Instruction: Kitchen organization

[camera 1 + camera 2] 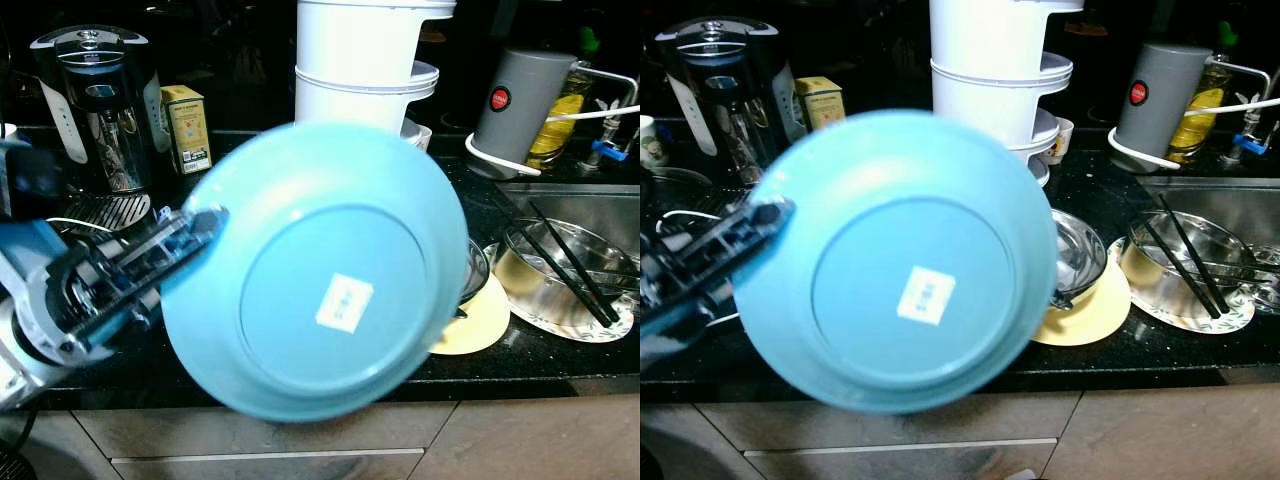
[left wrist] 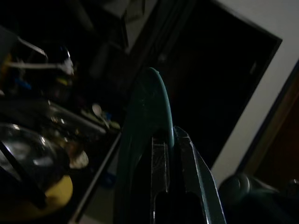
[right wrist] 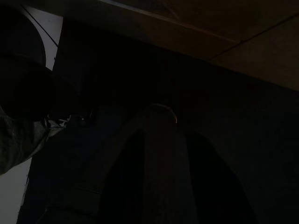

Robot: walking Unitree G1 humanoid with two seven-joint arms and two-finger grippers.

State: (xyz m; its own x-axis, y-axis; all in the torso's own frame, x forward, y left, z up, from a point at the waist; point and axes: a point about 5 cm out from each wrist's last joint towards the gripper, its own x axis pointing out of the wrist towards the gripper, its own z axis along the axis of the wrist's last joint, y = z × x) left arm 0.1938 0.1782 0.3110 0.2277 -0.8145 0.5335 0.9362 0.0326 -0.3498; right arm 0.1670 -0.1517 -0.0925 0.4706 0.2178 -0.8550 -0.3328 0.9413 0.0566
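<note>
The left claw (image 1: 205, 225) is clenched on the rim of one blue plate (image 1: 320, 270). The plate is held tilted above the front edge of the dark surface (image 1: 520, 360), with its underside toward the head camera. One white sticker (image 1: 344, 302) sits on the plate's base; its print is too blurred to read. In the left wrist view the two fingers (image 2: 196, 172) pinch the plate rim (image 2: 159, 93) edge-on.

The right wrist view is very dark. The state of the right claw cannot be told.

Items on the surface, by count:

- One black and silver coffee machine (image 1: 95, 110), at the robot's left rear.
- One yellow box (image 1: 187, 128), just beside the coffee machine. Its front carries print that cannot be read.
- One white tiered stand (image 1: 365, 60), behind the plate.
- One grey cylinder (image 1: 520, 105) with a round red button (image 1: 500, 98), at the right rear. The mark on the button is not legible.
- One yellow bottle (image 1: 560, 125), just behind the cylinder.
- One pale yellow plate (image 1: 475, 320) carrying a steel bowl (image 1: 1075, 255), partly hidden by the blue plate.
- One patterned plate (image 1: 580, 320) carrying a second steel bowl (image 1: 540, 270). Two black chopsticks (image 1: 570, 265) lie across that bowl.
- One white mug (image 1: 652, 140), at the far left.

A steel sink (image 1: 590, 205) lies at the right rear of the surface.
</note>
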